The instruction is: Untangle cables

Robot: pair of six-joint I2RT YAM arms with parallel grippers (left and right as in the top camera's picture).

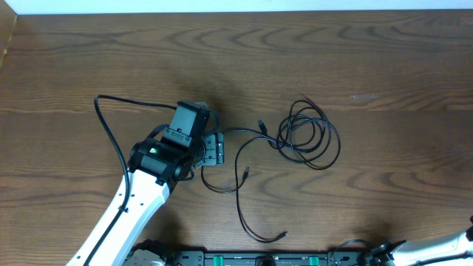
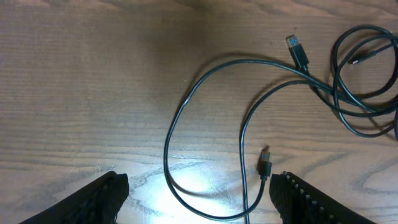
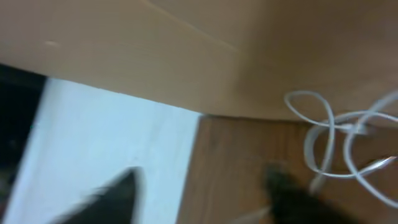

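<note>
Evidently the cables are thin, light and limp. They lie on the table, coiled loosely to the right of the left gripper, with strands looping between its wide-open jaws. We judge a plug the firmest hold. The right gripper is blurred, its fingers apart. We see nothing in the way.

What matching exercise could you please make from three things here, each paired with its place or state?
Things: 1 cable coil; 2 left fingers; 3 right arm.
States: A spread open over a loose cable loop; B barely in view at the near right edge; C lying flat on the table.
Pairs: 1-C; 2-A; 3-B.
</note>
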